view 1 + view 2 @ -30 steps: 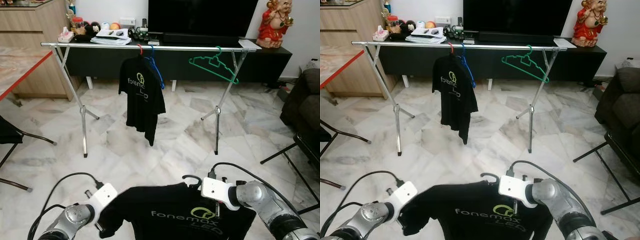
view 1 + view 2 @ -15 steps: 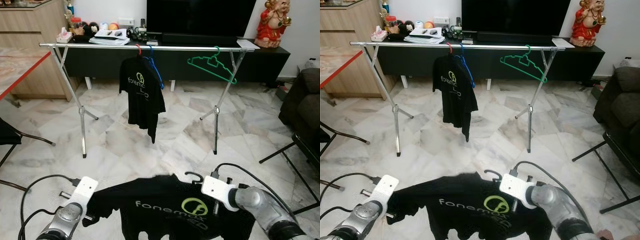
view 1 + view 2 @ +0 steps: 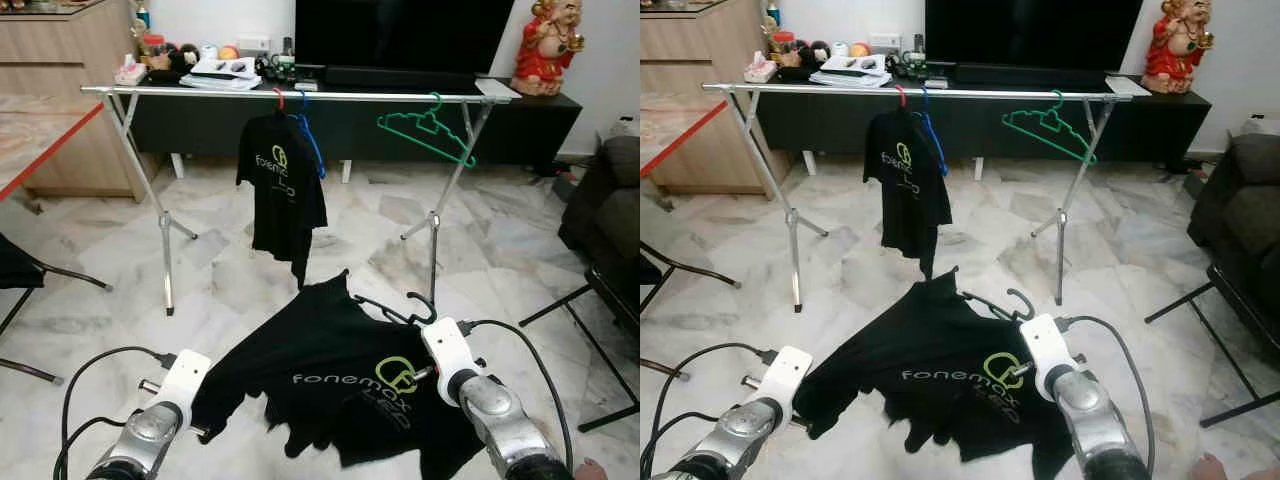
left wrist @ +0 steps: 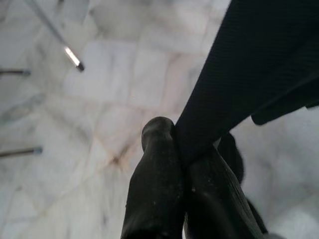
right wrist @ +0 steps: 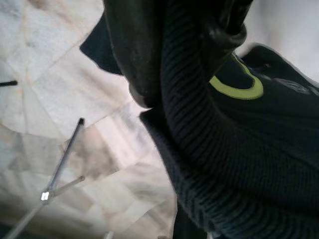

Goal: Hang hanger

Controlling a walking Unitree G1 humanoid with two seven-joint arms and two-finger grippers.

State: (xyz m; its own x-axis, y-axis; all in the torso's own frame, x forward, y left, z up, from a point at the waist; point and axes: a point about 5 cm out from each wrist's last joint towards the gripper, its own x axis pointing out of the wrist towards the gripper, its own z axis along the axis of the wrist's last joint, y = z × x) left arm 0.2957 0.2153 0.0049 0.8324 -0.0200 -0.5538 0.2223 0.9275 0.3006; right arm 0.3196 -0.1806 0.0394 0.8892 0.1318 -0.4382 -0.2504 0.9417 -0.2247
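The robot is standing on the marble floor (image 3: pixel 230 290) facing the clothes rack (image 3: pixel 300 95), holding up a black T-shirt (image 3: pixel 330 375) on a black hanger (image 3: pixel 400 310) well short of the rack's rail. The shirt is spreading between the two arms, its green and white logo facing up, and the hanger's hook is poking out of the collar, pointing toward the rack. The right gripper (image 5: pixel 189 74) is pressing into the shirt near the collar; in the right wrist view its black fingers (image 5: pixel 134 55) are bunching dark fabric against them, so it is grasping the shirt at the hanger end. The left gripper (image 4: pixel 182 164) is pinching the end of the shirt's sleeve, its fingertips (image 4: pixel 157 137) squeezed together on the cloth. On the rack's rail another black shirt (image 3: pixel 285 195) is hanging near the middle on a red hanger (image 3: pixel 279 97), with a blue hanger (image 3: pixel 312 140) touching it just beside, and a green hanger (image 3: pixel 428 130) is dangling tilted nearer the rack's right end. Behind the rack a dark television (image 3: pixel 400 35) is sitting on a low black cabinet (image 3: pixel 540 125).
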